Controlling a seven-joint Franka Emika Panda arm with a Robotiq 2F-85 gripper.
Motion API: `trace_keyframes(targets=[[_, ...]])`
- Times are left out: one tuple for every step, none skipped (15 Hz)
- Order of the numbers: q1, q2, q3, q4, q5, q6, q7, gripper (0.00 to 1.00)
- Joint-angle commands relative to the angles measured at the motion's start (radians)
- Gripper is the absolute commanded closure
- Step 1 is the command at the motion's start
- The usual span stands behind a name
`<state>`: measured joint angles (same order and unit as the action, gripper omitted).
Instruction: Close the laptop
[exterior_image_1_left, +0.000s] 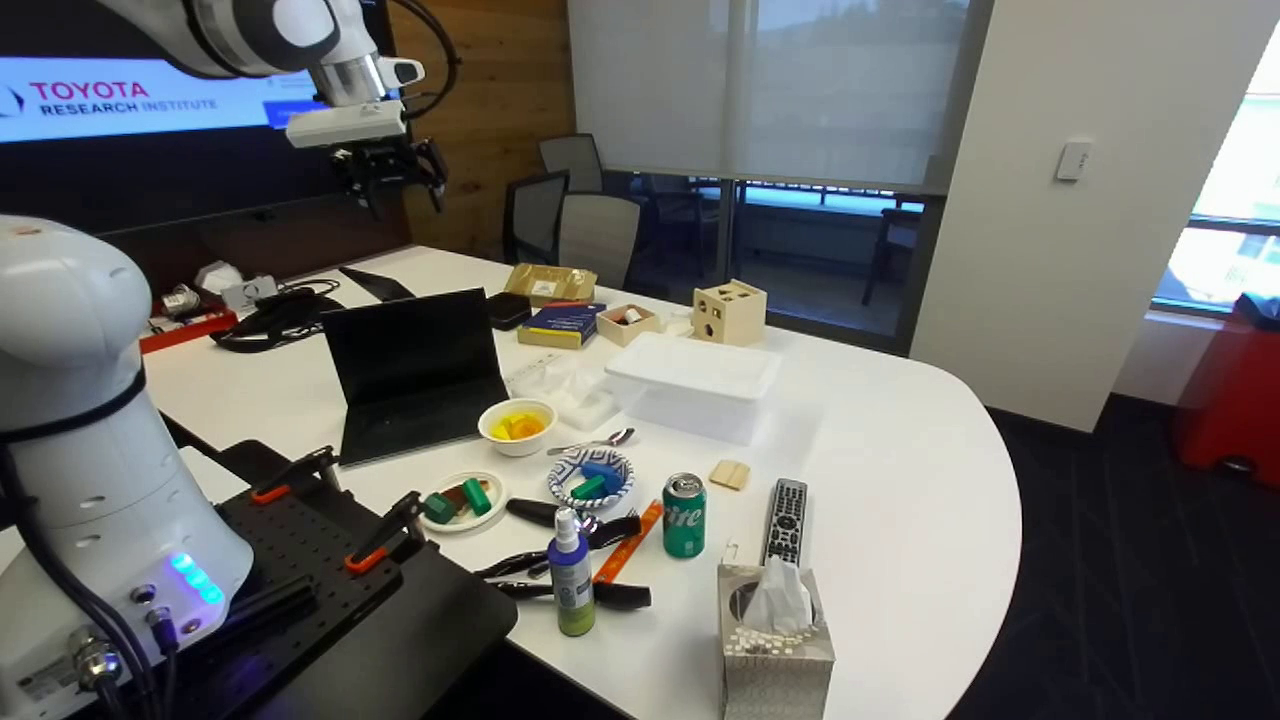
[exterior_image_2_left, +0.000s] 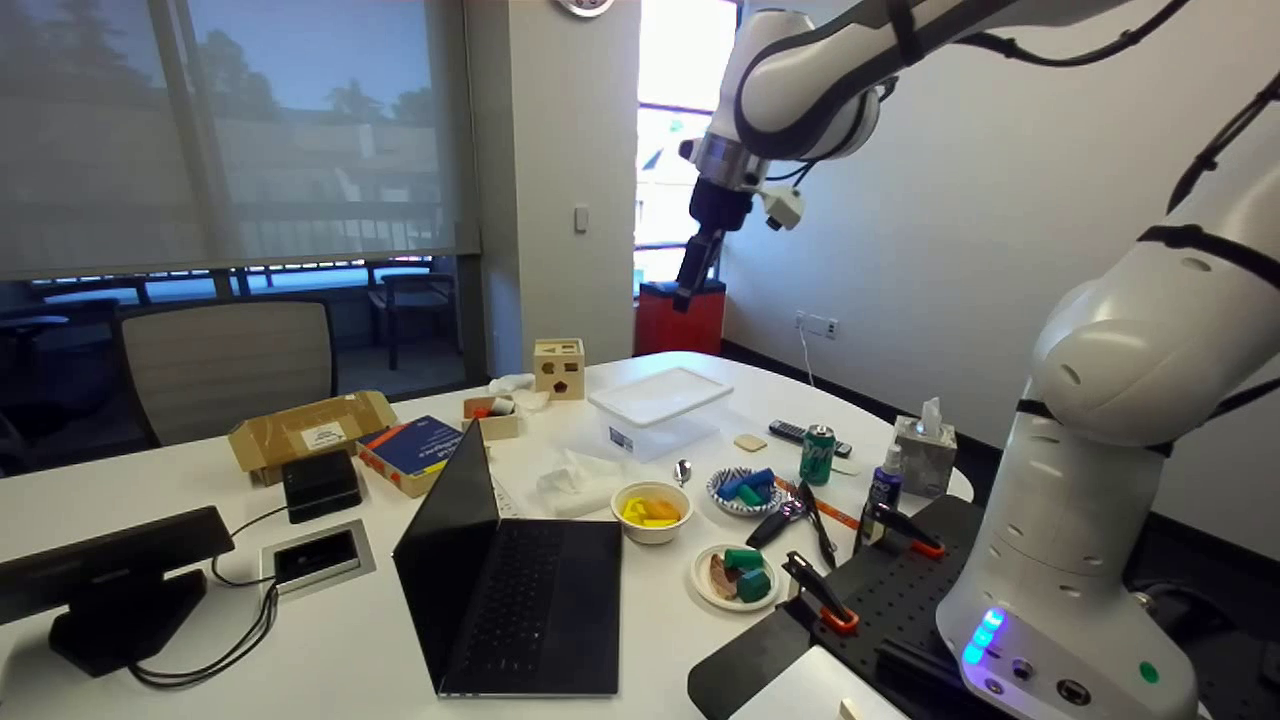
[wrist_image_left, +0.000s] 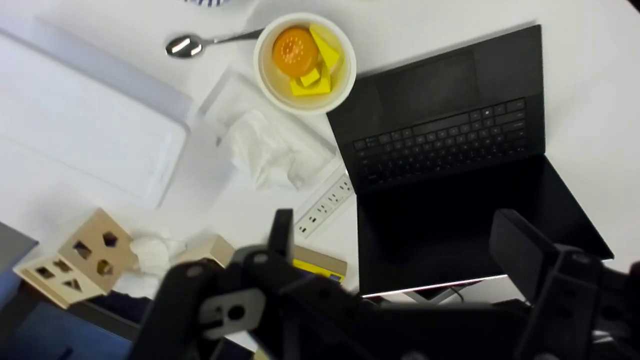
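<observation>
The laptop (exterior_image_1_left: 415, 350) stands open on the white table, its black screen raised; it also shows in an exterior view (exterior_image_2_left: 545, 600). In the wrist view, the laptop (wrist_image_left: 435, 120) shows its keyboard and touchpad, with the black screen below them in the picture. My gripper (exterior_image_1_left: 406, 198) is high above the table, apart from the laptop; it also shows in an exterior view (exterior_image_2_left: 695, 280). In the wrist view the gripper (wrist_image_left: 395, 225) has its fingers wide apart with nothing between them. The far finger overlaps the screen in the picture only.
A bowl with yellow pieces (exterior_image_2_left: 650, 535) stands close beside the laptop's base. A tissue pack (wrist_image_left: 270, 150), a power strip (wrist_image_left: 325, 205) and a lidded white box (exterior_image_1_left: 695, 385) are nearby. A book (exterior_image_2_left: 410, 450), a black box (exterior_image_2_left: 320, 485) and a phone-like device (exterior_image_2_left: 120, 560) stand behind the screen.
</observation>
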<state>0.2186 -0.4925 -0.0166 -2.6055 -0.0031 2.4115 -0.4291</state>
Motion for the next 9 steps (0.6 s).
trace_keyframes(targets=[[0.056,0.259,0.03,0.17,-0.017,0.12,-0.102,0.0],[0.068,0.323,0.044,0.215,-0.015,0.147,-0.132,0.0],[0.081,0.39,0.058,0.263,-0.004,0.166,-0.171,0.0],[0.092,0.455,0.072,0.314,0.016,0.18,-0.218,0.0],[0.097,0.518,0.092,0.367,0.047,0.191,-0.273,0.0],[0.09,0.582,0.12,0.426,0.061,0.192,-0.318,0.0],[0.078,0.645,0.153,0.488,0.063,0.184,-0.351,0.0],[0.108,0.709,0.14,0.552,0.044,0.174,-0.376,0.0],[0.061,0.773,0.207,0.619,0.026,0.163,-0.397,0.0]])
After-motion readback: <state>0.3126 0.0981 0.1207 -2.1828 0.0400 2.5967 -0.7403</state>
